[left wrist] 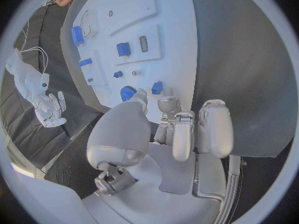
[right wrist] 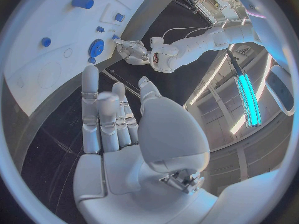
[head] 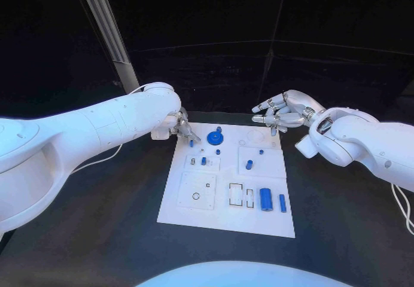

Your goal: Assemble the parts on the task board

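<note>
The white task board (head: 226, 210) lies mid-table. On it are a blue gear (head: 215, 140), a blue cylinder (head: 265, 199), a thin blue bar (head: 282, 203) and several small blue pegs. My left hand (head: 181, 128) hovers at the board's far left corner, holding nothing. In the left wrist view its fingertips (left wrist: 168, 104) stop just short of a small blue peg (left wrist: 156, 87) beside the gear (left wrist: 127, 92). My right hand (head: 280, 113) floats by the far right corner, fingers partly curled and holding nothing. In the right wrist view its fingers (right wrist: 102, 119) stand close together beside the board (right wrist: 37, 59).
The black table (head: 103, 227) surrounds the board on all sides. A metal post (head: 116, 48) rises behind the left arm. Cables trail off the table at the right edge (head: 401, 209).
</note>
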### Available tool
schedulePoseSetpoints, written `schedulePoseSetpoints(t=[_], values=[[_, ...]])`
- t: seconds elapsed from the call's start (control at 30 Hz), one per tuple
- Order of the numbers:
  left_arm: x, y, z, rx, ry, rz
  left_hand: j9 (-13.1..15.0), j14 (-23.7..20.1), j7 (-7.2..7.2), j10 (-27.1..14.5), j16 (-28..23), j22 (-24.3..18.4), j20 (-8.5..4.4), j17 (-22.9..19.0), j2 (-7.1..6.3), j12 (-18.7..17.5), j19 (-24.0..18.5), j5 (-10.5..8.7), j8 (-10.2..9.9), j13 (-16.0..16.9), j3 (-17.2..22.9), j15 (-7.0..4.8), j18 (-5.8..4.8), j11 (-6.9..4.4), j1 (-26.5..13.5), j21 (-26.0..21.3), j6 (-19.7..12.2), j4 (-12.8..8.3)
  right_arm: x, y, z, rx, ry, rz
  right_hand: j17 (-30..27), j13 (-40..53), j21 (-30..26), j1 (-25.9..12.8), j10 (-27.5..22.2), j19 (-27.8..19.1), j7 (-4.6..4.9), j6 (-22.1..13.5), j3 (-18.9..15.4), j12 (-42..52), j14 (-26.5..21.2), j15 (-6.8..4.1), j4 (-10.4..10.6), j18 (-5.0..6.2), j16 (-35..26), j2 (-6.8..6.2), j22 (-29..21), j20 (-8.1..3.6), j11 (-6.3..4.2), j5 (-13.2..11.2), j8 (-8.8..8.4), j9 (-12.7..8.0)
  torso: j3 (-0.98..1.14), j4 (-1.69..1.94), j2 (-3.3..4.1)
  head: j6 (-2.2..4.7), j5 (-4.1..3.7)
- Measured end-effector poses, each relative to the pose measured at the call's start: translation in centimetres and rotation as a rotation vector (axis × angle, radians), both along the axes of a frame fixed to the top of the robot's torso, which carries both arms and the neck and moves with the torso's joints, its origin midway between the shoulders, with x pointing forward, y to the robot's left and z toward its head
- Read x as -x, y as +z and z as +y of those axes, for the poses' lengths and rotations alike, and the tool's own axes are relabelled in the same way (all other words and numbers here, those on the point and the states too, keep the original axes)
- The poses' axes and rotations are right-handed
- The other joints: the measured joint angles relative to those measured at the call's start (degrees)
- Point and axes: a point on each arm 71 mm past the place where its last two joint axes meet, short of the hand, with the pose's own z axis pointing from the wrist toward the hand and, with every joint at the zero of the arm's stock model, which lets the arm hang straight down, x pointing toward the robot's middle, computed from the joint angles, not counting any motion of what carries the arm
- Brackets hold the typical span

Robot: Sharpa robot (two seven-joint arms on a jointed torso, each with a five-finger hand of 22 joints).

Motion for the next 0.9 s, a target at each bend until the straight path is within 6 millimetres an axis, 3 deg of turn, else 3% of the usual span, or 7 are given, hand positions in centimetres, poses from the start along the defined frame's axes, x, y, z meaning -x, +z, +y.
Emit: schedulePoseSetpoints(t=[0.2, 0.43, 0.6, 0.73, 0.9], values=[[0.02, -0.06, -0.21, 0.005, -0.007, -0.001, 0.0, 0.0, -0.2, 0.0, 0.0, 0.12, 0.0, 0.0, 0.25, 0.21, 0.0, 0.0, 0.26, 0.14, 0.0, 0.0, 0.0, 0.0, 0.8, 0.0, 0.2, 0.0, -0.01, -0.01, 0.04, 0.0, 0.001, 0.0, 0.0, 0.0, 0.0, 0.0, 0.0, 0.0, 0.0, 0.0, 0.0, 0.0, 0.0, 0.0, 0.0, 0.0, 0.0, 0.0, 0.0, 0.0, 0.0, 0.0, 0.0, 0.0, 0.02, 0.03, 0.0, 0.0, -0.05], [-0.03, -0.05, -0.16, 0.005, -0.007, -0.002, -0.07, 0.0, -0.41, 0.21, 0.0, 0.33, 0.0, 0.0, 2.18, 0.21, 0.0, 0.0, 0.65, 0.14, 0.96, 0.0, 0.0, -0.2, 3.57, 0.0, 0.41, -1.28, -0.02, -0.02, 0.09, 0.001, 0.003, 0.001, -0.01, 0.0, 0.0, 0.0, 0.0, 0.0, 0.0, 0.0, 0.0, 0.0, 0.0, 0.0, 0.0, 0.0, 0.0, 0.0, -0.04, 0.0, 0.0, 0.0, 0.0, 0.0, 0.02, 0.08, 0.0, -0.07, -0.13], [-0.03, -0.06, -0.26, 0.005, -0.009, -0.002, -0.13, 0.0, -0.51, 0.21, 0.0, 0.42, -0.17, 0.0, 2.81, 0.21, 0.17, 0.0, 0.9, 0.13, 1.82, 0.0, 0.0, -0.2, 5.06, 0.0, 0.51, -2.14, -0.02, -0.03, 0.13, 0.001, 0.004, 0.002, -0.01, 0.01, 0.0, 0.0, 0.0, 0.0, 0.0, 0.0, 0.0, 0.0, 0.0, 0.0, 0.0, 0.0, 0.0, 0.0, -0.04, 0.0, 0.0, 0.0, 0.0, 0.0, 0.02, 0.09, 0.0, -0.14, -0.15], [-0.03, -0.06, -0.37, 0.005, -0.011, -0.002, -0.13, -0.17, -0.62, 0.42, 0.0, 0.5, -0.2, 0.0, 3.67, 0.21, 0.2, 0.0, 1.22, 0.11, 3.02, -0.17, 0.0, -0.41, 7.02, 0.0, 0.61, -3.34, -0.03, -0.04, 0.15, 0.001, 0.005, 0.003, -0.01, 0.01, 0.0, 0.0, 0.0, 0.0, 0.0, 0.0, 0.0, 0.0, 0.0, 0.0, 0.0, 0.0, 0.0, 0.0, -0.04, 0.0, 0.0, 0.0, 0.0, 0.0, 0.01, 0.08, 0.0, -0.15, -0.15], [-0.05, -0.03, -0.41, 0.01, -0.012, -0.006, -0.11, -0.18, -0.82, 0.41, 0.0, 0.59, -0.39, 0.0, 6.03, 0.21, 0.39, 0.0, 1.39, -0.09, 6.81, -0.61, 0.0, -0.82, 11.22, 0.0, 0.81, -6.3, -0.03, -0.04, 0.16, 0.002, 0.006, 0.003, 0.07, 0.01, 0.0, 0.0, 0.0, 0.0, 0.0, 0.0, 0.0, 0.0, 0.0, 0.0, 0.0, 0.0, 0.0, 0.0, -0.03, 0.0, 0.0, 0.0, 0.0, 0.0, 0.01, 0.08, 0.0, -0.18, -0.18]])
